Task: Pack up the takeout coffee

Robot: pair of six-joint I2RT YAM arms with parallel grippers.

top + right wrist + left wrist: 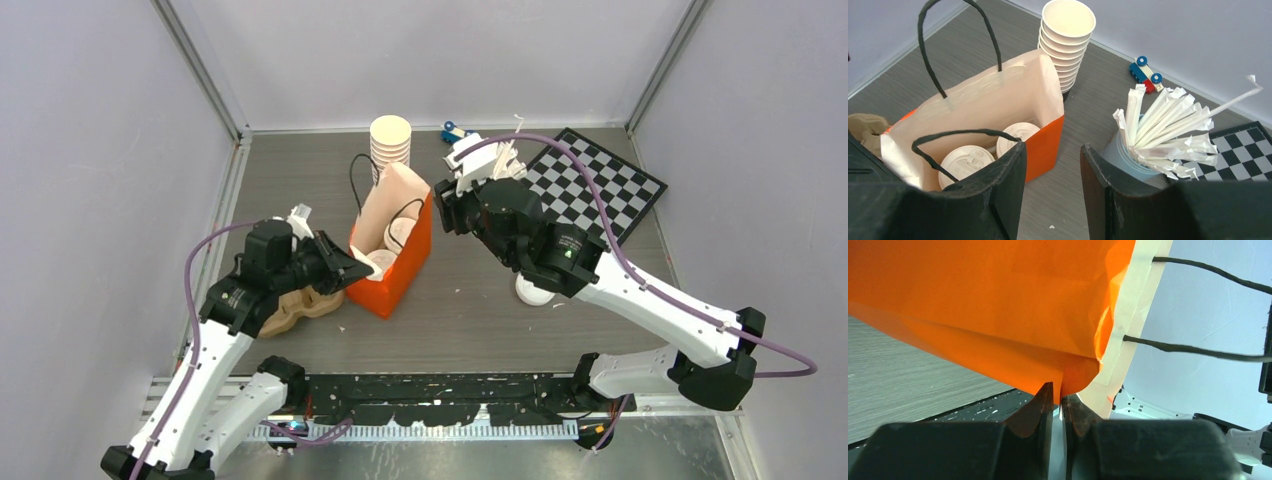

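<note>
An orange paper bag (398, 270) with black cord handles stands open mid-table, its cream inside showing (998, 100). Two takeout coffee cups with white sip lids stand inside it side by side, one nearer the bag's front (965, 162) (380, 263) and one behind (1018, 134) (403, 232). My left gripper (360, 268) is at the bag's left front corner, and the orange paper edge (998, 315) runs down between its nearly closed fingertips (1057, 390). My right gripper (1053, 150) hangs open and empty above the table, between the bag and the straw cup (447, 212).
A stack of lidless cream cups (1068, 40) (390, 145) stands behind the bag. A light-blue cup of wrapped sticks (1128, 157), a toy car (1146, 76) and a checkerboard (600, 185) lie to the right. Brown pulp tray (300, 305) is under my left arm. A white round thing (535, 291) is under my right arm.
</note>
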